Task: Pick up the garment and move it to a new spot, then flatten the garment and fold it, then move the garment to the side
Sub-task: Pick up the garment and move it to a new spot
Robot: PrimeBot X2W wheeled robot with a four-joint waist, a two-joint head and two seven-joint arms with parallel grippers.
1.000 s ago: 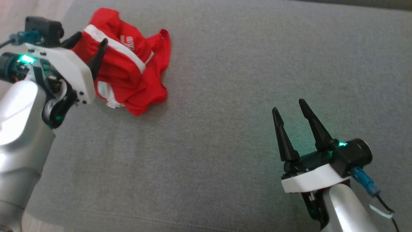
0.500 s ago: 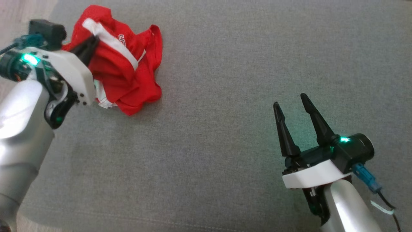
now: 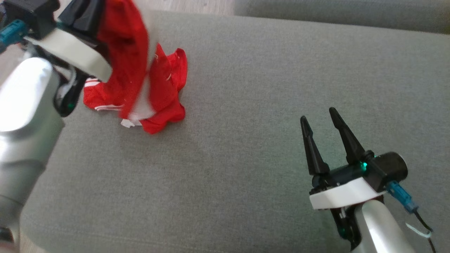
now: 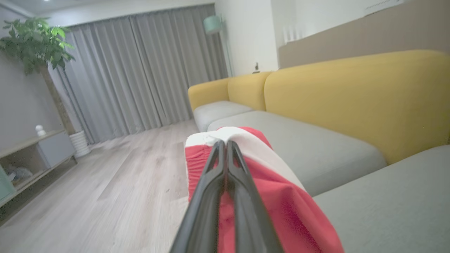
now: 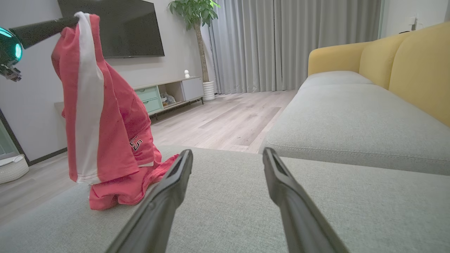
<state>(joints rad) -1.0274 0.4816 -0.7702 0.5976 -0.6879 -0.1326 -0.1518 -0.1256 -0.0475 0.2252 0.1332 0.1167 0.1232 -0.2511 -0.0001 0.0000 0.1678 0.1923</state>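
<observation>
The garment (image 3: 133, 66) is red with a white stripe and dark lettering. It hangs from my left gripper (image 3: 100, 7) at the head view's upper left, its lower folds still resting on the grey cushion (image 3: 246, 105). In the left wrist view the left gripper (image 4: 224, 144) is shut on the garment (image 4: 274, 189) at its white band. The right wrist view shows the garment (image 5: 105, 133) dangling from dark fingers (image 5: 45, 26) at upper left. My right gripper (image 3: 320, 117) stands open at lower right, well apart from the garment, with nothing between its fingers (image 5: 277, 175).
The grey cushion has a left edge dropping to a wooden floor (image 5: 225, 123). A yellow sofa back (image 4: 351, 91) runs behind further grey seats (image 5: 351, 119). A TV cabinet (image 5: 168, 93), a potted plant (image 5: 197, 14) and grey curtains (image 4: 140, 70) stand across the room.
My left gripper shut on the garment and rose, lifting its top off the cushion. The head camera has shifted. The right gripper stays open in much the same place.
</observation>
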